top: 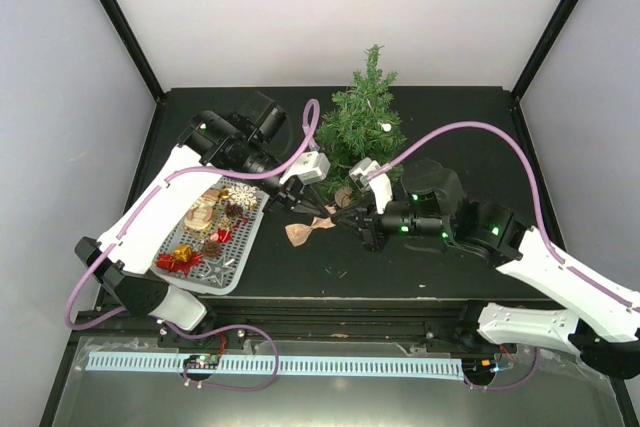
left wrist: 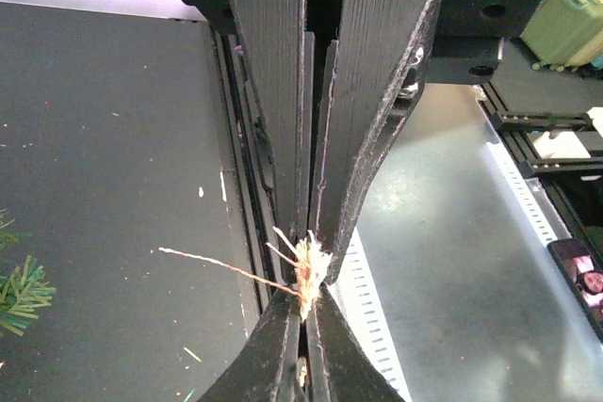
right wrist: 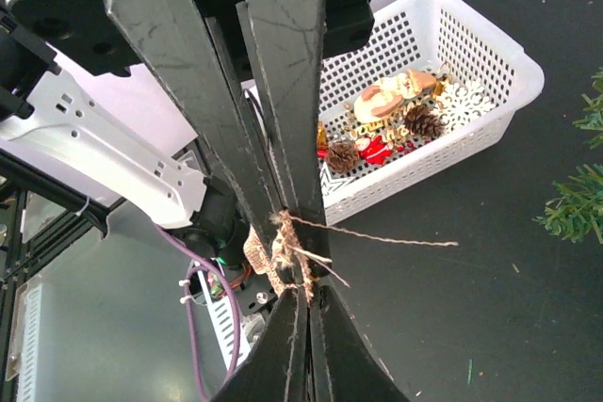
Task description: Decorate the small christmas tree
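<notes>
The small christmas tree (top: 365,122) stands at the back middle of the black table, with a few ornaments on it. Just in front of it my left gripper (top: 318,205) and right gripper (top: 347,219) meet tip to tip. Both are shut on the twine loop (left wrist: 309,270) of a burlap bow ornament (top: 305,230), which hangs below them high above the table. In the left wrist view my left gripper (left wrist: 311,244) pinches the frayed twine. In the right wrist view my right gripper (right wrist: 292,223) pinches the same twine (right wrist: 294,251), with the bow (right wrist: 256,265) behind it.
A white basket (top: 243,257) with pine cones, a snowflake, a red bow and other ornaments sits at the left, and also shows in the right wrist view (right wrist: 490,91). Tree branch tips show at the left wrist view's left edge (left wrist: 19,291) and the right wrist view's right edge (right wrist: 575,204).
</notes>
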You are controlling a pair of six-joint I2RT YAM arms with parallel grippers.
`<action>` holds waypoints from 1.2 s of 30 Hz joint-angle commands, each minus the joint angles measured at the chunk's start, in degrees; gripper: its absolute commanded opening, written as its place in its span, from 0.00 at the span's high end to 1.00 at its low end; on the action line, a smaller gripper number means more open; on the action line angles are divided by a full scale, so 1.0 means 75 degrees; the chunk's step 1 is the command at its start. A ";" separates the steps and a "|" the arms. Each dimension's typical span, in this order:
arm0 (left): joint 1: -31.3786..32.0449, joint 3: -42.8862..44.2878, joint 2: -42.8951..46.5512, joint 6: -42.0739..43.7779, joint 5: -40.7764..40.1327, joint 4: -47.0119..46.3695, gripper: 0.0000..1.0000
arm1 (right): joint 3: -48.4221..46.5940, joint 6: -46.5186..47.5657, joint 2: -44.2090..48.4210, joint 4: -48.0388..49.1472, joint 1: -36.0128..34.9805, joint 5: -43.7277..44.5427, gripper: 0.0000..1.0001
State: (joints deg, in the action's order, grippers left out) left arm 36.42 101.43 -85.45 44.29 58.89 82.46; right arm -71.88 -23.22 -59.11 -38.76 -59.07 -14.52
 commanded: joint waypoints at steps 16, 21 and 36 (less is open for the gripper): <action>-0.0205 -0.0014 0.0591 -0.1306 -0.1225 -0.1379 0.21 | -0.0096 0.0224 0.0683 -0.0217 0.0037 0.2296 0.99; -0.1895 -0.0051 0.1059 -0.2402 -0.0435 -0.2442 0.01 | -0.0544 0.0513 0.0941 -0.0393 0.0921 0.2105 0.99; -0.3382 -0.1332 0.1561 -0.2986 0.0737 -0.3518 0.01 | -0.0583 0.0619 0.0648 0.0861 0.3275 0.0672 0.99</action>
State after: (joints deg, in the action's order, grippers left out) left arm 12.45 90.96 -74.63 23.24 61.28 58.67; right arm -77.28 -18.52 -53.39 -35.33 -38.28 -7.79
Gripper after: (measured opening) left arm 0.989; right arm 0.014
